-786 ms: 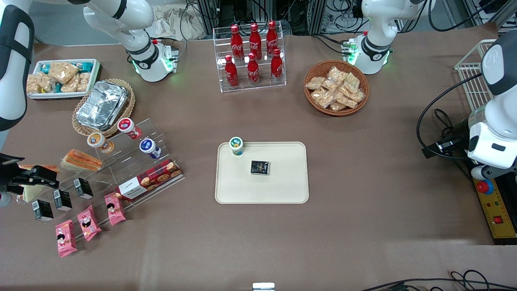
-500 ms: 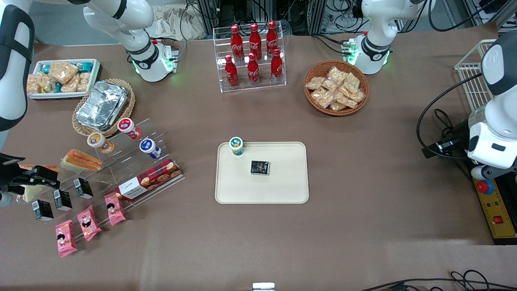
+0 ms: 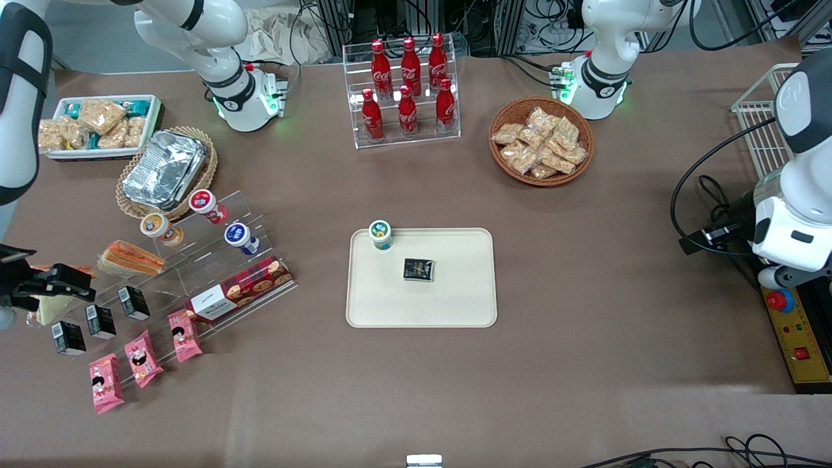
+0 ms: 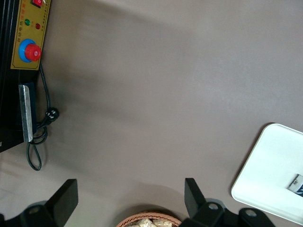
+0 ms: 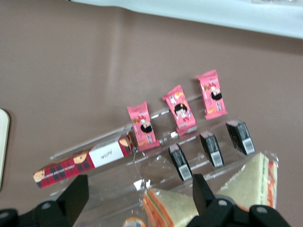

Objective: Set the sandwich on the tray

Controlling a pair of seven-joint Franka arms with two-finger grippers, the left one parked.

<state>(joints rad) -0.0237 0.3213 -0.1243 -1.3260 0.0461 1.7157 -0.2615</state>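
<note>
sandwich not yet picked, tray waiting

the black gripper (image 3: 62,281), fingers spread open, hangs over the clear-wrapped pale triangular sandwich (image 5: 253,182); the cream rectangular tray (image 3: 455,305) sits well apart.

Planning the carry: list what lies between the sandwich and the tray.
Front view: the clear rack, its black cartons and biscuit box, then bare table before the tray. The open gripper hovers by the sandwich.

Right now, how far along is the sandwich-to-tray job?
Done: nothing that shows; the tray holds only a small cup and a dark packet. In hand: the gripper hangs over the clear display rack at the working arm's end, jaws open and empty, the sandwich beside it, ungrasped. Left: close on the sandwich, lift it, carry it to the tray and set it down.
</note>
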